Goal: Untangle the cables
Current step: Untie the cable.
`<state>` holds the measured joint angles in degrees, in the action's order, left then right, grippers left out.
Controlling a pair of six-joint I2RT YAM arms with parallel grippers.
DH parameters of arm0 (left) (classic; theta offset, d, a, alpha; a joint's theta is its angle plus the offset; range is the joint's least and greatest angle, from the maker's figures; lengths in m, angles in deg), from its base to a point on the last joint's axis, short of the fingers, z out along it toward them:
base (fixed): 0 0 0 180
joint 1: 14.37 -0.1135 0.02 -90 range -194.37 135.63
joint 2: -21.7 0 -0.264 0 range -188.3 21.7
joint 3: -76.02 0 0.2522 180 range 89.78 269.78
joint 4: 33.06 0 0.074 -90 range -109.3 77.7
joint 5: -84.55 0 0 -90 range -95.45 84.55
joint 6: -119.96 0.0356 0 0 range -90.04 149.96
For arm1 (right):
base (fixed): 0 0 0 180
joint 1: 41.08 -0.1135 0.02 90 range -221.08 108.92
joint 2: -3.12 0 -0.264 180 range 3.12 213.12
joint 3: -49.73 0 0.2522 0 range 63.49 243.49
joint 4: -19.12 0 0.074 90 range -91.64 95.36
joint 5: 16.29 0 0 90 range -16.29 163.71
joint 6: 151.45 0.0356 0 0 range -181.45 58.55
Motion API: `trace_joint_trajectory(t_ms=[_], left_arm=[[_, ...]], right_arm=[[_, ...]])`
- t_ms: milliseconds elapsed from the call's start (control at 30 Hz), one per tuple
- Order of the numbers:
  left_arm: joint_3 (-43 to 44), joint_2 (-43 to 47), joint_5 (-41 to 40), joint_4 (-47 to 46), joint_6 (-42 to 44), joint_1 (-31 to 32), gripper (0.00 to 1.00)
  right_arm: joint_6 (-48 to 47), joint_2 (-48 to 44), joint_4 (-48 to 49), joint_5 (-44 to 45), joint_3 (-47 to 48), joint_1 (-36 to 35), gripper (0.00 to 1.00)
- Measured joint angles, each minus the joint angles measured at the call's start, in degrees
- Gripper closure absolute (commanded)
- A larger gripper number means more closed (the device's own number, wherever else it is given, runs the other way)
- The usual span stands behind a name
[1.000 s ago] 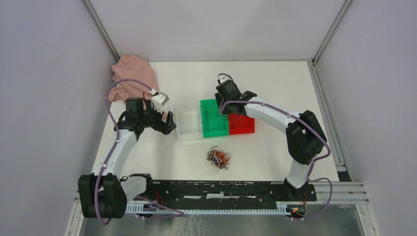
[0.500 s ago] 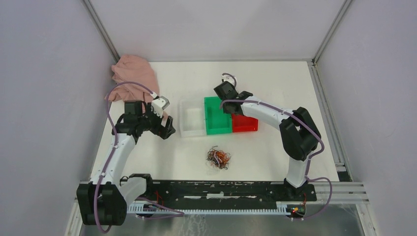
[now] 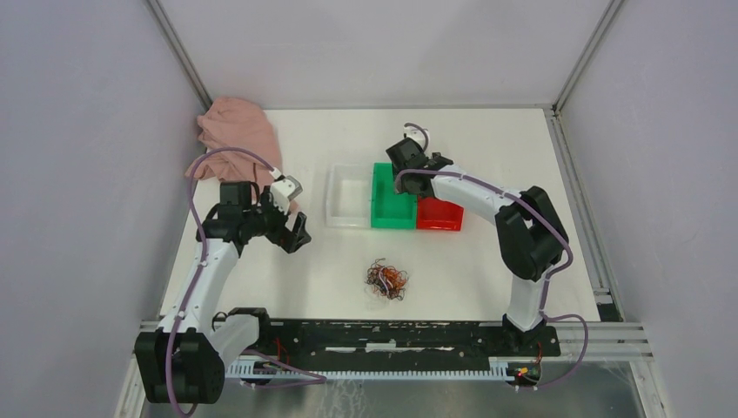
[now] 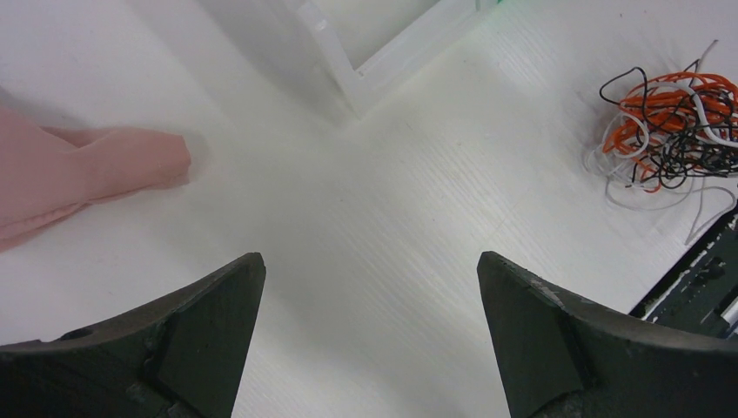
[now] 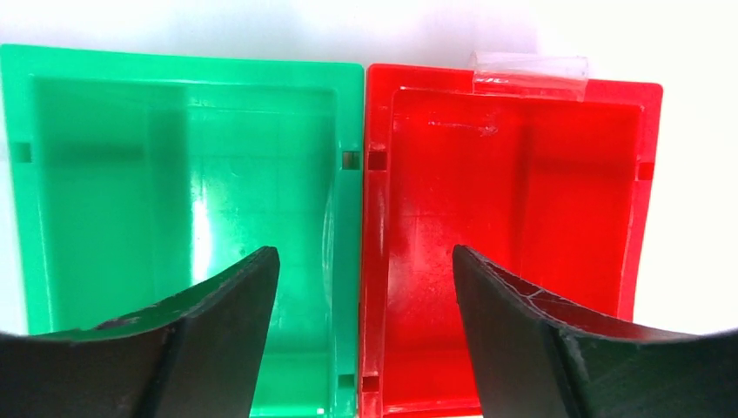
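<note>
Cables (image 3: 385, 280): one curly wad of orange, black and whitish wire, lower centre of the top view, on bare table, neither arm touching it.

Left gripper (image 4: 370, 287): jaws spread wide, empty, over the table left of the wad. The wad sits at the upper right of its wrist view, so this is probably a line-up for an approach.

Right gripper (image 5: 365, 270): jaws parted, nothing between them, above the shared wall of the green bin (image 5: 174, 174) and red bin (image 5: 522, 200).

These stand in a row with a white bin (image 3: 350, 196), presumably one per wire colour. Whether the right gripper touches the rims is not resolvable.

Cables (image 3: 386, 280) strands indistinct overhead; cloth (image 4: 78, 174) cut off left.
</note>
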<state>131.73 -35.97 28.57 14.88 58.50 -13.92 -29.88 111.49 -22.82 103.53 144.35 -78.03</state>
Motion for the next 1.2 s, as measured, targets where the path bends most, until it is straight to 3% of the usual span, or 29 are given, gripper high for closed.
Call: trace_joint_trajectory(t_ms=[100,267,500,700,1200], left_arm=[[0.55,-0.35,1.25,1.75,1.07,0.00,0.01],[1.11,-0.28,2.97,3.82,2.47,0.07,0.01],[1.70,0.04,3.69,6.69,5.16,0.33,0.01],[2.45,0.72,3.89,8.26,6.19,0.33,0.01],[2.47,3.30,3.98,9.31,6.23,0.33,0.01]], right_arm=[[-1.66,-1.53,0.20,-0.59,-0.52,0.00,0.11],[-4.87,-13.11,1.27,-4.81,-7.13,-1.62,0.14],[-8.31,-27.21,1.38,-14.84,-16.00,-14.73,0.22],[-9.88,-26.58,-1.22,-22.86,-21.42,-22.51,0.31],[-12.66,-15.58,-1.73,-27.28,-17.90,-22.97,0.55]])
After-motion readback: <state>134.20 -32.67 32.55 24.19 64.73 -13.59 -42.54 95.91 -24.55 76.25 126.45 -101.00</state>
